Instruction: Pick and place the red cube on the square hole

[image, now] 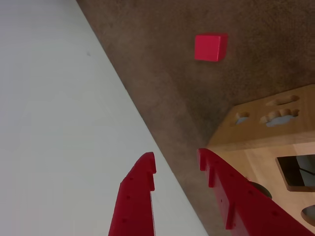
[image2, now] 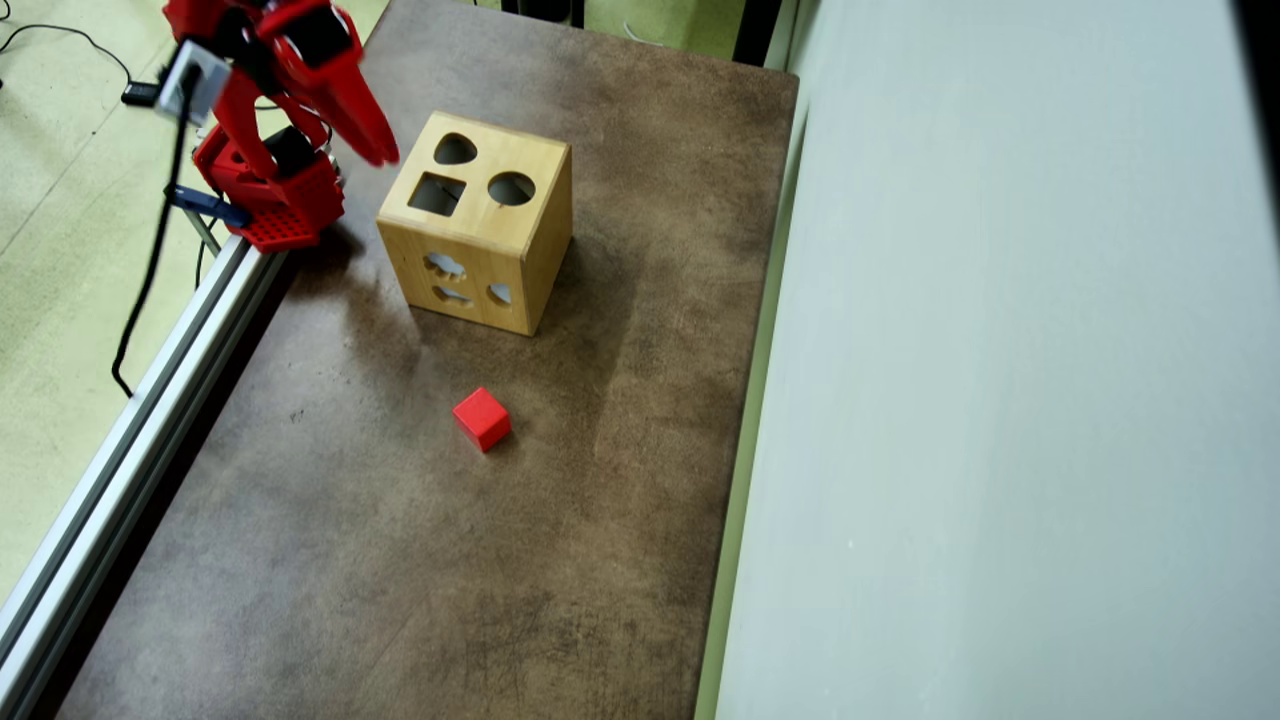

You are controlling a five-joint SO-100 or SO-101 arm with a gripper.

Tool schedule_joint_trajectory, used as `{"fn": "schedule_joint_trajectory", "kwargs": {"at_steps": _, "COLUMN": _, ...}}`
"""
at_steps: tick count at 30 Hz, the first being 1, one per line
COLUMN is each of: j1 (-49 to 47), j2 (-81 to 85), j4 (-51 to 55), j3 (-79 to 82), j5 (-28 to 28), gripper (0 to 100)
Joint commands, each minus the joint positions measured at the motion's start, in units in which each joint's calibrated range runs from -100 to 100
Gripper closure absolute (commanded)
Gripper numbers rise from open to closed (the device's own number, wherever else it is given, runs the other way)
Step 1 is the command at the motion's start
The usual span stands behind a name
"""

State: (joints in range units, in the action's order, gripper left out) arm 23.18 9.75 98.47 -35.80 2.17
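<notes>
Lab or workshop bench, aluminium rail (image2: 130, 420), trailing cables (image2: 150, 270), vinyl floor (image2: 60, 150)

In the overhead view, the shape-sorter box (image2: 476, 222) stands on the surface (image2: 400, 560) toward the upper left. Its top face carries a square hole (image2: 437, 194) at left, a round hole (image2: 511, 188) to its right and a teardrop hole (image2: 454, 150) behind them. The cube (image2: 482, 419) lies on the surface in front of the box, well apart from it. The hand (image2: 370, 140) hangs just left of the box, above the surface's left edge. A wall (image2: 1000, 400) borders the surface on the right.
</notes>
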Motion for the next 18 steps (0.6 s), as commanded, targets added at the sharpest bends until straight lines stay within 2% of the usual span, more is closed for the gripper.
{"fn": "schedule_joint_trajectory", "kwargs": {"at_steps": 1, "j1": 0.3, "j2": -1.7, "j4": -0.3, "j3": -1.7, "j5": -0.1, "gripper": 86}}
{"fn": "schedule_joint_trajectory", "kwargs": {"at_steps": 10, "j1": 0.3, "j2": -3.6, "j4": -0.5, "j3": -1.7, "j5": -0.2, "gripper": 86}}
{"fn": "schedule_joint_trajectory", "kwargs": {"at_steps": 18, "j1": 0.2, "j2": -7.5, "j4": -9.5, "j3": -1.6, "j5": -0.2, "gripper": 86}}
